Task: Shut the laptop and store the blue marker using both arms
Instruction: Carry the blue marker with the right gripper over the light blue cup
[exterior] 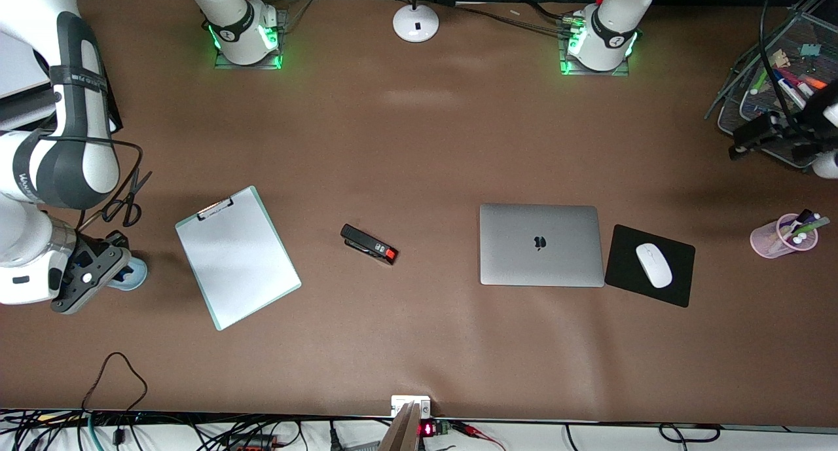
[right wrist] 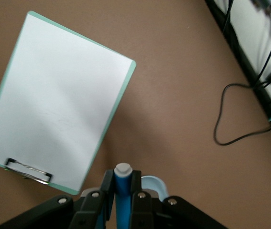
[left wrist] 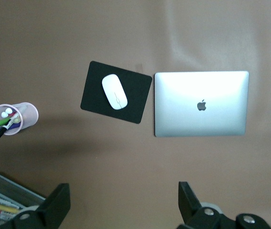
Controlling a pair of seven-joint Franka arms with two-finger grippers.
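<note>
The silver-grey laptop [exterior: 541, 244] lies closed on the brown table, apple logo up, and shows in the left wrist view as well [left wrist: 201, 103]. My right gripper [exterior: 105, 272] hangs well above the table at the right arm's end, shut on the blue marker [right wrist: 122, 191]. The marker's white tip pokes out between the fingers. Just under it stands a light-blue round holder [right wrist: 153, 183]. My left gripper [exterior: 778, 143] is up in the air over the wire-mesh organizer [exterior: 785, 65], open [left wrist: 125, 202] with nothing between its fingers.
A black mouse pad [exterior: 622, 268] with a white mouse [exterior: 654, 265] lies beside the laptop. A pink pen cup [exterior: 782, 236] stands toward the left arm's end. A black stapler [exterior: 369, 244], a clipboard [exterior: 237, 265], scissors [exterior: 127, 199] and a loose cable [exterior: 114, 379] lie about.
</note>
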